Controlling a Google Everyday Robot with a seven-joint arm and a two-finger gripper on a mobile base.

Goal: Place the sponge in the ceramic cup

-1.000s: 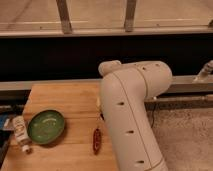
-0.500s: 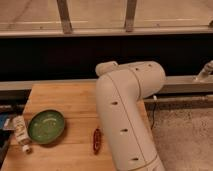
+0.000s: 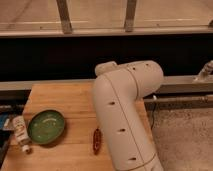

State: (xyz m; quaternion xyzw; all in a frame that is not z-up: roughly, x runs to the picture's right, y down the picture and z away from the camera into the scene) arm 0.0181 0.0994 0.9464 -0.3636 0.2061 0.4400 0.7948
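The arm (image 3: 125,115), leaning over the bench's (image 3: 60,97) right edge, is hiding the gripper. Its grip cannot be told.

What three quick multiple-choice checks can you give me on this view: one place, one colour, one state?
1. Where does the green plate sit on the wooden table?
A. left part
B. far right edge
C. back middle
2. What colour is the small long object beside the arm?
A. blue
B. reddish
C. white
3. How does the tool stand?
A. open above the plate
B. shut on the plate's rim
C. not in view
Answers: 1 A, the plate lies near the table's left side, toward the front. 2 B, it shows dark red against the wood. 3 C, only the arm's white links show; the tool is out of view.
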